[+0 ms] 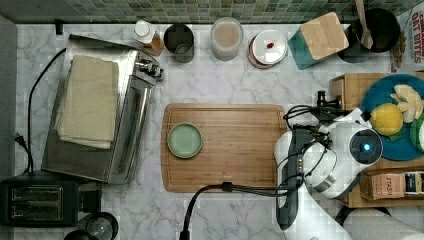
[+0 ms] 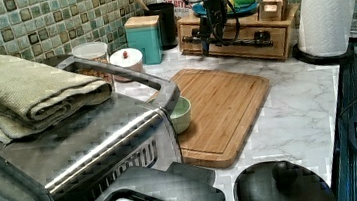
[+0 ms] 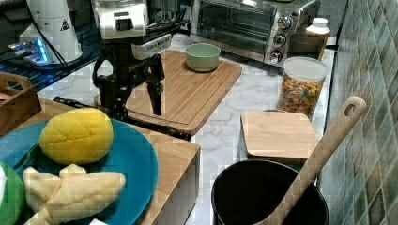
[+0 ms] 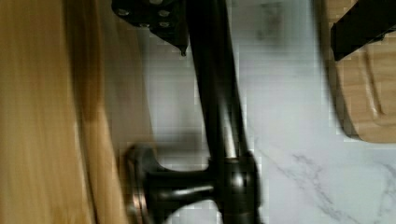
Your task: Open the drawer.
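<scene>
The drawer is the bamboo front of a low wooden box at the left view's back, right of centre, and it looks about flush with the box. Its slim black bar handle runs across the front on two black posts. My gripper hangs over the handle's left end in the left view, and it is open. In the right view the gripper straddles the handle, one finger on each side. The wrist view shows the bar close to one fingertip, a post, and the drawer front.
A bamboo cutting board with a green bowl lies just in front of the drawer. A blue plate of toy fruit rests on the box top. A paper towel roll stands beside the box, a toaster oven at the top view's left.
</scene>
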